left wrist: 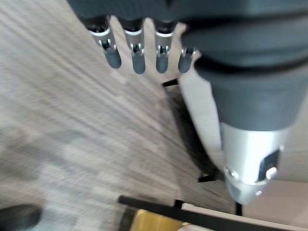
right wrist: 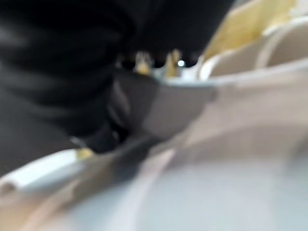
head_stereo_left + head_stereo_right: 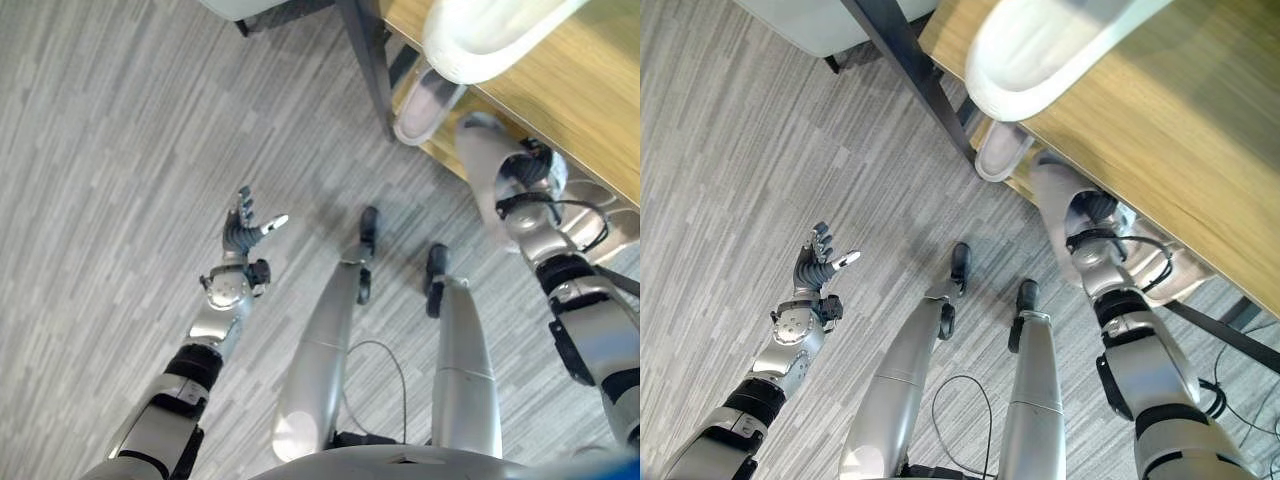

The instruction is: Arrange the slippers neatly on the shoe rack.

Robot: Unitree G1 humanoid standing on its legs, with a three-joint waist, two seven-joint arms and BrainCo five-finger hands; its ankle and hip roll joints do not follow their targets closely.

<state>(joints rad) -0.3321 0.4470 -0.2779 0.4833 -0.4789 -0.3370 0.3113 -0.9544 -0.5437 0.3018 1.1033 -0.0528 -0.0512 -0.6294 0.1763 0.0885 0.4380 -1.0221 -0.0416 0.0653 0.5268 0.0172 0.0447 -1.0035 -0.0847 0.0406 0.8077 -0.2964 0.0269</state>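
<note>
A pale beige slipper (image 3: 482,170) hangs toe-up in front of the wooden shoe rack (image 3: 560,90), just before its lower shelf. My right hand (image 3: 530,172) is shut on its far side; the slipper (image 2: 240,144) shows very close in the right wrist view. A white slipper (image 3: 480,30) lies on the rack's top board. A grey-beige slipper (image 3: 425,105) sits on the lower shelf, heel pointing out. My left hand (image 3: 245,228) is open over the bare floor to the left, fingers (image 1: 137,53) straight and holding nothing.
The rack's dark metal leg (image 3: 368,60) stands at its left corner. A pale piece of furniture (image 3: 250,8) on dark legs is at the far top. Another greyish slipper (image 3: 1180,282) lies on the lower shelf to the right of my right hand. Grey plank floor (image 3: 120,150) spreads to the left.
</note>
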